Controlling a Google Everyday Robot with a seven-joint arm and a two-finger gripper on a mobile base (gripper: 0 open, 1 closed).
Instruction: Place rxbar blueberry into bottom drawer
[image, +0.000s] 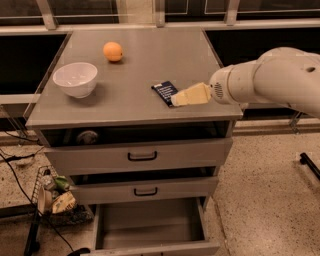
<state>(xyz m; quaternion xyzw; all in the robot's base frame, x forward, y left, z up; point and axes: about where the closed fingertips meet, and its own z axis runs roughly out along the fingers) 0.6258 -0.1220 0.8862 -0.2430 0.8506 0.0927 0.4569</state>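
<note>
The rxbar blueberry (165, 93), a small dark navy bar with white lettering, lies flat on the grey cabinet top (135, 75), right of the middle. My gripper (179, 98) reaches in from the right on a white arm; its cream fingers sit low over the bar's right end, still several cm above it. The bottom drawer (150, 225) is pulled out below, its plain grey inside showing nothing in it.
A white bowl (75, 79) sits at the left of the top and an orange fruit (113, 51) at the back. Two upper grey drawers with black handles (142, 156) are nearly shut. A wire basket with clutter (52, 197) and cables stand on the floor at left.
</note>
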